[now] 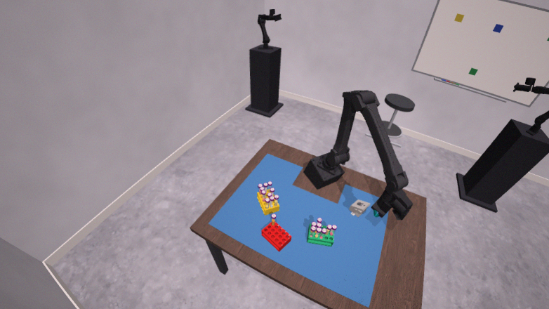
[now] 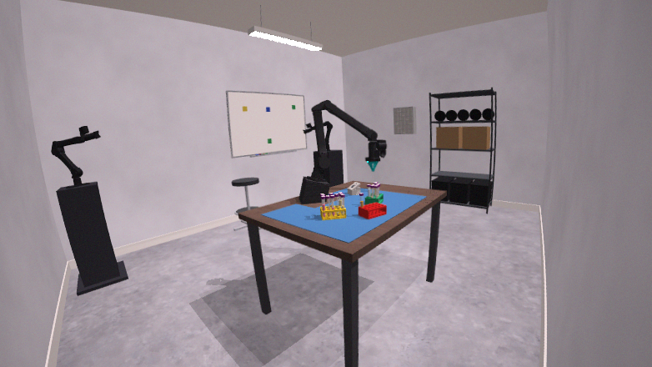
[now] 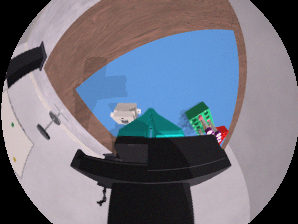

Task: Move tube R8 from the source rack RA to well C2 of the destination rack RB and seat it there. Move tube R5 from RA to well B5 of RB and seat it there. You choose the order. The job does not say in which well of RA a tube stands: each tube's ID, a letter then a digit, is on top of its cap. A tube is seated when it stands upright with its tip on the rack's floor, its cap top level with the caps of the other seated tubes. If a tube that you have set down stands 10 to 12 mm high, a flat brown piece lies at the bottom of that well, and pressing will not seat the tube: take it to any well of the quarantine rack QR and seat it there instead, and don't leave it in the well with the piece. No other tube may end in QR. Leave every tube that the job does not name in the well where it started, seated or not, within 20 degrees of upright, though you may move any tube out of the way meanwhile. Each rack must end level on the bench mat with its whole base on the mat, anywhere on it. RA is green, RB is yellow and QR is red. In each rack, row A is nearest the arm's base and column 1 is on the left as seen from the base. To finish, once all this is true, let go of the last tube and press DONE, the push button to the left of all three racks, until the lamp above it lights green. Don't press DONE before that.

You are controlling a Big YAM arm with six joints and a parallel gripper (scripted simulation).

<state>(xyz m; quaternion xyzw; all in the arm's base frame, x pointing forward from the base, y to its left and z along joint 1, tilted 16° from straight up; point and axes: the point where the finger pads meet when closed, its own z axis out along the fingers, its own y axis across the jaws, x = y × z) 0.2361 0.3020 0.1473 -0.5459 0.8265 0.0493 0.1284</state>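
Note:
My gripper (image 1: 376, 212) is shut and empty, with its teal fingertips pointing down, high above the table's right side; it also shows in the exterior view (image 2: 373, 166) and in the wrist view (image 3: 152, 124). The grey DONE button box (image 1: 359, 207) stands on the mat just left of the gripper. The green rack RA (image 1: 324, 236) holds several purple-capped tubes. The yellow rack RB (image 1: 264, 202) holds several tubes too. The red rack QR (image 1: 276, 234) holds one tube (image 1: 273, 218) at its far corner. Cap labels are too small to read.
The arm's base (image 1: 323, 171) sits at the table's far edge. The blue mat (image 1: 303, 226) covers most of the wooden table. A stool and black camera pedestals stand on the floor around the table.

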